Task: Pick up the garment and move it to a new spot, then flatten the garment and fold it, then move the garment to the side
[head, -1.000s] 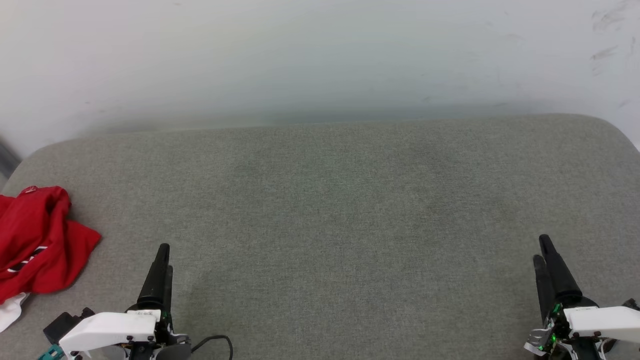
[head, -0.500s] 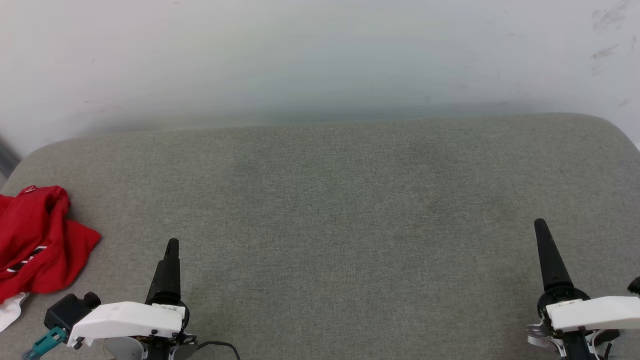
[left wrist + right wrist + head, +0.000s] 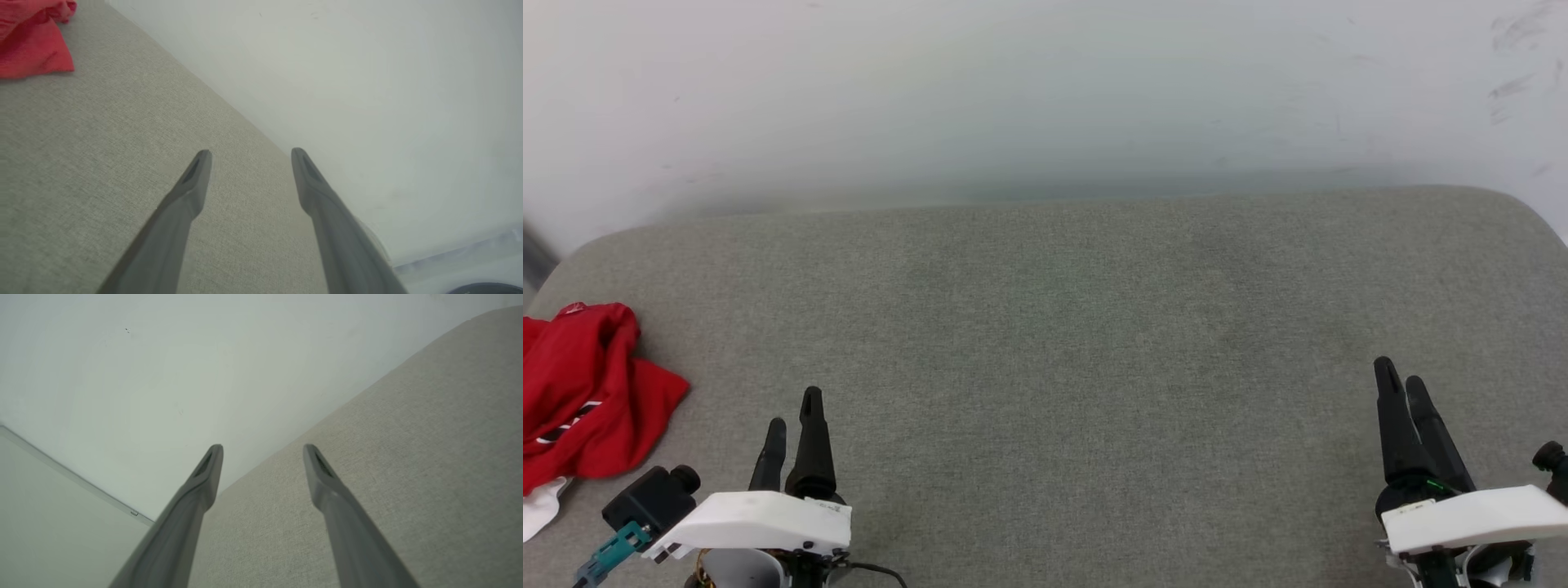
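**A:** What's under you?

**B:** A grey padded surface (image 3: 1062, 343) that runs up to a pale wall (image 3: 1045, 82).

**A:** And the garment?

**B:** The garment (image 3: 580, 392) is a crumpled red heap with a scrap of white at its near edge. It lies well out to the left of my left gripper (image 3: 793, 411), not touching either finger.

**A:** Holding anything?

**B:** No. That gripper's 2 fingers are spread with nothing between them. My right gripper (image 3: 1399, 373) is far off on the other side, its fingers parted as well.

**A:** Why parted?

**B:** I'd say they're ready for the pick, which hasn't begun. The left arm is nearer, so it should reach out sideways to the heap. The wide stretch between my 2 grippers looks like the natural new spot, with room to flatten the cloth.
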Robot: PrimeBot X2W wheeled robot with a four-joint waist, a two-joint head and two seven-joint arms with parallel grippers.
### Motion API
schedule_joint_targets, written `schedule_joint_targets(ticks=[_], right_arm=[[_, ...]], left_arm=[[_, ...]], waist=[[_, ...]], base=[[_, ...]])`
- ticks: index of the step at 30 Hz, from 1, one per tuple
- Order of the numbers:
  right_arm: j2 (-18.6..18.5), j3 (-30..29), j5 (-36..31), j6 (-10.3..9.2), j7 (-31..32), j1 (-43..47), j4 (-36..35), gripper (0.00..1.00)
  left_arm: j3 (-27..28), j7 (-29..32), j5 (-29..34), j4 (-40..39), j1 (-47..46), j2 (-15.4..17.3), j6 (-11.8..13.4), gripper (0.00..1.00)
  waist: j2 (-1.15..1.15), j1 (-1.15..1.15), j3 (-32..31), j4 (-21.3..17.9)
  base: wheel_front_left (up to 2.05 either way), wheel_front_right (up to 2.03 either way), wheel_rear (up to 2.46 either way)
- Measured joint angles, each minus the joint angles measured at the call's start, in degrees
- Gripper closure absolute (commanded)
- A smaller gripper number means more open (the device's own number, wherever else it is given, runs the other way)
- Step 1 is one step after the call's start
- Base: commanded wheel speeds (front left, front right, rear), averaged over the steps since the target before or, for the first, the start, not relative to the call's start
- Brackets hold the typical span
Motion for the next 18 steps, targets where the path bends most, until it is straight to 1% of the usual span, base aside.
schedule_joint_targets(ticks=[7, 18], right_arm=[[0.0, 0.8, -6.4, 0.0, -1.1, 0.7, -0.6, 0.0], [0.0, 1.6, -15.3, 0.01, -3.1, 1.8, -0.7, 0.0]], left_arm=[[-1.5, -1.4, 7.2, -0.9, 0.7, 0.0, 1.4, 0.0], [-3.4, -3.2, 15.5, -1.8, 1.3, 0.2, 3.1, 0.0]], waist=[[0.0, 0.0, -0.1, 0.1], [0.0, 0.0, 0.0, 0.2]], base=[[0.0, 0.0, 0.0], [0.0, 0.0, 0.0]])
